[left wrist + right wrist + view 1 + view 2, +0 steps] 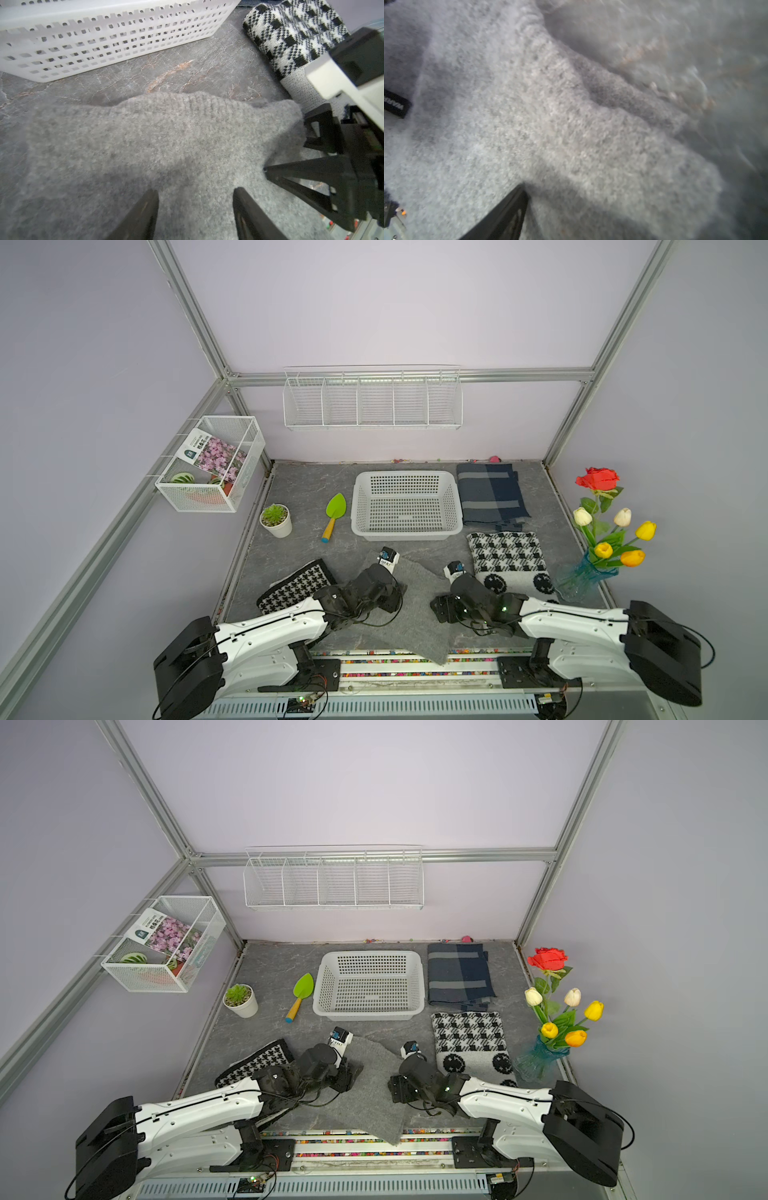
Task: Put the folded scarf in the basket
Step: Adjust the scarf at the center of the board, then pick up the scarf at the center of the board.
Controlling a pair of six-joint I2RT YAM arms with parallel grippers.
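The grey scarf point(419, 605) point(374, 1094) lies at the front middle of the table, with one corner hanging over the front edge. The white perforated basket point(407, 534) point(370, 1016) point(104, 41) stands empty just beyond it. My left gripper point(388, 562) point(340, 1040) point(195, 207) hovers over the scarf's point(166, 135) far left part, with the fabric below its open fingers. My right gripper point(453, 570) point(409, 1050) point(288, 145) is at the scarf's far right corner. One of its fingers point(512, 212) rests on top of the scarf point(529, 124). The other is hidden by the cloth.
A black-and-white houndstooth scarf point(507, 560) and a navy plaid one point(490, 493) lie to the right of the basket. Another houndstooth piece point(299, 585) lies under my left arm. A green trowel point(334, 514), potted plant point(275, 520) and flower vase point(590, 572) stand around.
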